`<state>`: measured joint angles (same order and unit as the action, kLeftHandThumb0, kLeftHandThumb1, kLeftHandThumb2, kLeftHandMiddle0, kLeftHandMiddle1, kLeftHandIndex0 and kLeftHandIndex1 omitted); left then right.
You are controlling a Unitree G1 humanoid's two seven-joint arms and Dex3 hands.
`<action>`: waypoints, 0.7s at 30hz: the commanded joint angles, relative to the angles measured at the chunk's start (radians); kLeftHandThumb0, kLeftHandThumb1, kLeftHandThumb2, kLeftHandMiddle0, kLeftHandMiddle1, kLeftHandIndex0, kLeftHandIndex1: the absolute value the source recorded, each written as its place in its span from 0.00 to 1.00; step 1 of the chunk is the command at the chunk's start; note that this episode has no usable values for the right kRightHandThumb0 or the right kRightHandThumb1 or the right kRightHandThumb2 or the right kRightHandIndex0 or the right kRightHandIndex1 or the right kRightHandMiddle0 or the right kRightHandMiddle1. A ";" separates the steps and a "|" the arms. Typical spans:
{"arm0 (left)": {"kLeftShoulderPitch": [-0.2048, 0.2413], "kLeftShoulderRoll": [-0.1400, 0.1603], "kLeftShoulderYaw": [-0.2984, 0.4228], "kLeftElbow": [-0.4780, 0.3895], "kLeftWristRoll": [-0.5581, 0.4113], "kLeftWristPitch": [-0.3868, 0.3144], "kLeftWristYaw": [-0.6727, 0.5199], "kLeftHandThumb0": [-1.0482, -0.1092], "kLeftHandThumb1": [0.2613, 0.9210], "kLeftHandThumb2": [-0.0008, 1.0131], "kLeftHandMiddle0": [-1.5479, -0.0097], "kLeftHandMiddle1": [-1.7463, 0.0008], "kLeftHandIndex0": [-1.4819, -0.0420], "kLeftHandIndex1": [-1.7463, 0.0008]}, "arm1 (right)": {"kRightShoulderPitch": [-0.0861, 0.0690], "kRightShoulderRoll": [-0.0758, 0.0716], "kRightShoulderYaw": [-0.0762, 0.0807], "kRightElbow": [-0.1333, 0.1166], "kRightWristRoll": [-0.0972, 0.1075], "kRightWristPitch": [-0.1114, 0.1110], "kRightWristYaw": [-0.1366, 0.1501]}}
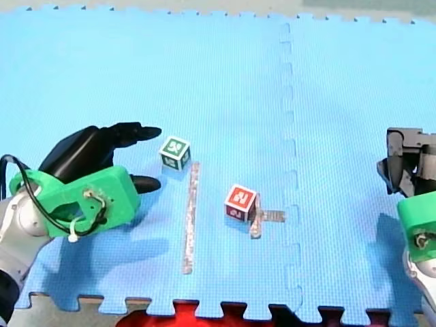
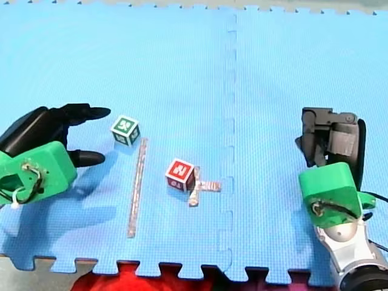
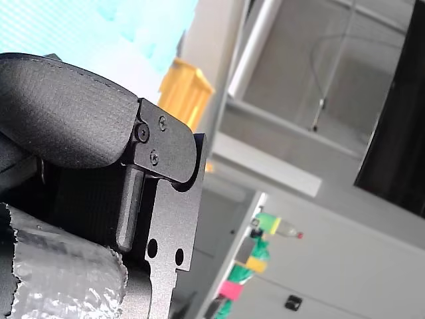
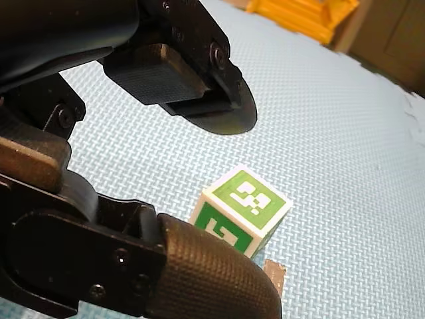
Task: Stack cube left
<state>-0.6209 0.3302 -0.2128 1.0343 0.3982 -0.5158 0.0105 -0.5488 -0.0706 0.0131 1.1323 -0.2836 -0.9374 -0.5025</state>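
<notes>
A green cube [image 1: 175,152] with a white patterned top sits on the blue foam mat [image 1: 225,82], left of centre. A red cube [image 1: 240,203] stands to its right and nearer me, beside a taped cross mark. My left hand [image 1: 139,155] is open just left of the green cube, one finger above it and one below, not touching it. The second wrist view shows the same green cube [image 4: 240,209] just beyond black fingers [image 4: 199,86]. My right hand [image 2: 330,142] hangs at the right edge of the mat, far from both cubes, its fingers curled and holding nothing.
A long strip of silver tape [image 1: 191,216] runs along the mat between the two cubes. A mat seam [image 1: 289,136] runs front to back right of the red cube. The mat's jagged front edge [image 1: 204,310] lies close to me, with grey floor and something red below.
</notes>
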 commanded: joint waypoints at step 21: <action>-0.185 -0.037 -0.046 0.267 0.041 0.027 -0.026 0.00 0.98 0.01 0.54 0.96 0.74 1.00 | 0.018 -0.021 -0.006 -0.005 -0.007 0.000 -0.037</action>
<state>-0.7938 0.2891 -0.2496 1.2890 0.4284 -0.4985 -0.0210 -0.5348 -0.0872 0.0075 1.1313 -0.2903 -0.9400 -0.5332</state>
